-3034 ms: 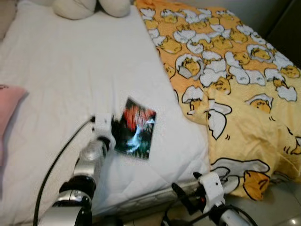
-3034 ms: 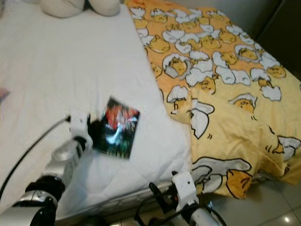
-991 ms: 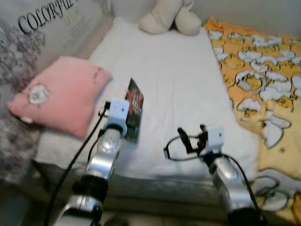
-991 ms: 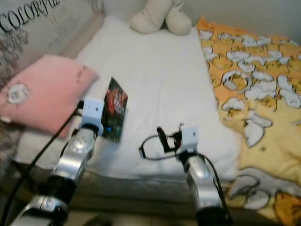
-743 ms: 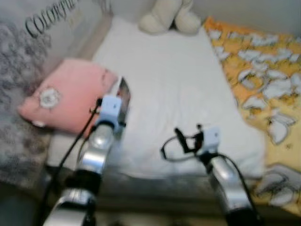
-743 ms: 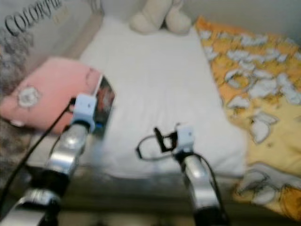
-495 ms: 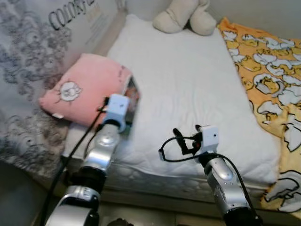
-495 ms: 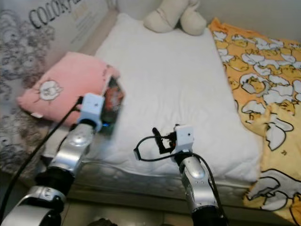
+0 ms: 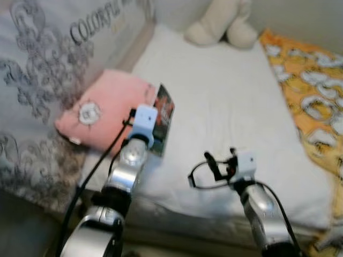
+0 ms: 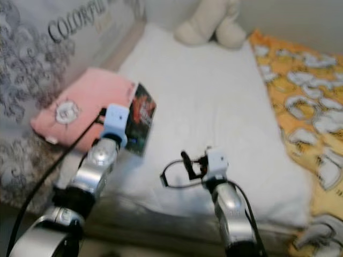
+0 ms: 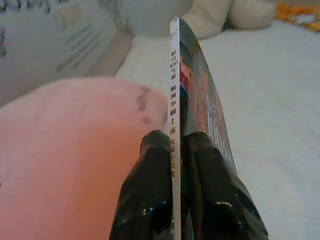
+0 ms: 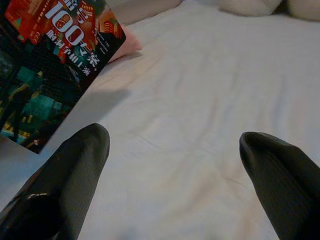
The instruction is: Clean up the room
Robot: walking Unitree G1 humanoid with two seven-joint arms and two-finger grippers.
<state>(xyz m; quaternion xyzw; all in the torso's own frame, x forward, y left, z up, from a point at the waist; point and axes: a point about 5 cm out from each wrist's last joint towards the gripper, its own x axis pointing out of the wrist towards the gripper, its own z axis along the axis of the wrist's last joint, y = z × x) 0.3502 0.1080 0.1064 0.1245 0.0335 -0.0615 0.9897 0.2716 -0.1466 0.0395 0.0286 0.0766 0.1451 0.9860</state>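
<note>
A thin book (image 9: 163, 119) with a dark cover of red and teal print stands on edge in the air over the left side of the white bed (image 9: 230, 107). My left gripper (image 11: 175, 150) is shut on its lower spine, with a black finger pressed on each cover. The book (image 12: 47, 65) hangs right beside a pink pillow (image 9: 102, 115). My right gripper (image 12: 172, 155) is open above the bare sheet, lower and to the right of the book, its fingers (image 9: 211, 163) spread wide with nothing between them.
A cream plush toy (image 9: 222, 24) lies at the head of the bed. A yellow duvet (image 9: 316, 91) with a cartoon print covers the bed's right side. A grey patterned wall hanging with lettering (image 9: 48, 69) runs along the left.
The camera has swung left, so the bed sits differently in view. My left gripper has carried the book from the middle of the bed toward the pink pillow. The right gripper has stayed open.
</note>
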